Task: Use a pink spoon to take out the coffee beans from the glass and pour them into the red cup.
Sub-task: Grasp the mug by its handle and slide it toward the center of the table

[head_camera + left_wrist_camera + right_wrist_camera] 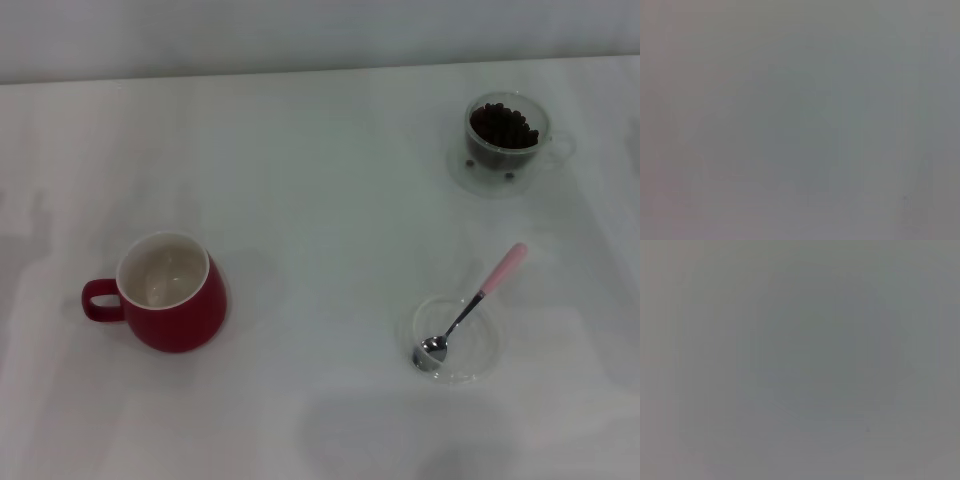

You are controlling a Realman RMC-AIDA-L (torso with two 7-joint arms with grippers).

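Note:
In the head view the red cup [175, 295] stands upright at the left of the white table, its handle pointing left and its cream inside empty. The glass [506, 137] stands on its clear saucer at the far right, filled with a heap of dark coffee beans [502, 125]. The pink spoon [472, 304] lies at the near right, its metal bowl resting in a shallow clear dish [457, 340] and its pink handle pointing away to the right. Neither gripper shows in any view. Both wrist views show only a plain grey blur.
The white table [320, 200] meets a pale wall along the back edge. A faint shadow lies on the table near the front, right of centre.

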